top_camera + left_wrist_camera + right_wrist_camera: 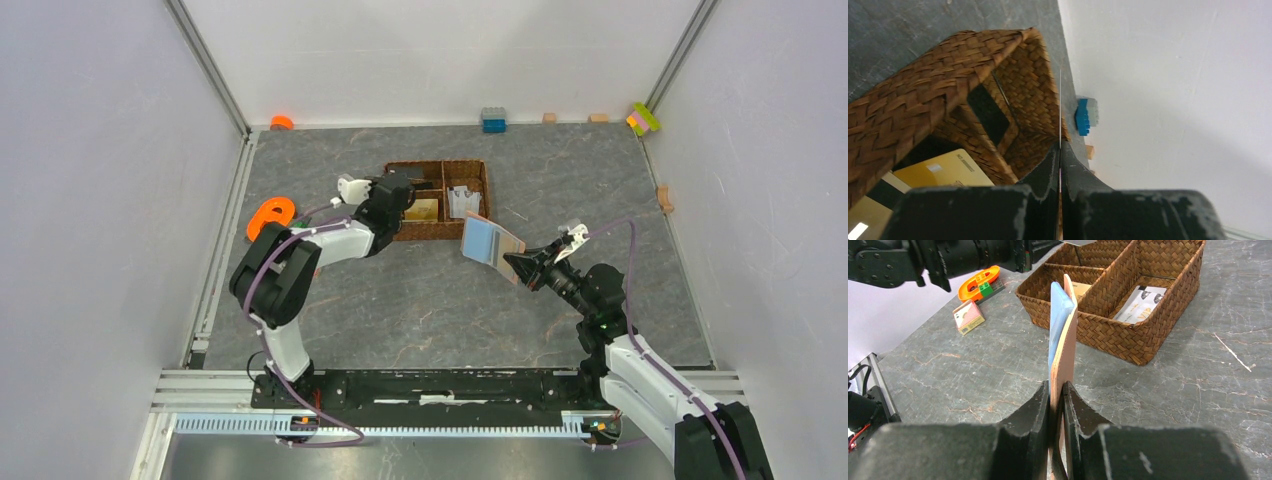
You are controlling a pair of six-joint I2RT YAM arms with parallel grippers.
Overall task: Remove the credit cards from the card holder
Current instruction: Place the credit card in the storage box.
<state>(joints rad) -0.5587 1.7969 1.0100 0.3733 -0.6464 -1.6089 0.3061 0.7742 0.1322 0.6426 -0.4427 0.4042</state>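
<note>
While card holder (1069, 335) was clamped upright in right hand (1057, 390) for access, thin card (1060, 100) was pinched by left hand (1060, 152) over basket (913, 100), likely for drop-off.

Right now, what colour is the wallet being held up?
Salmon-pink card holder, with a blue layer against it; clearest from the right wrist.

Thin card (1060, 110) seen edge-on (face apparently hidden).
</note>
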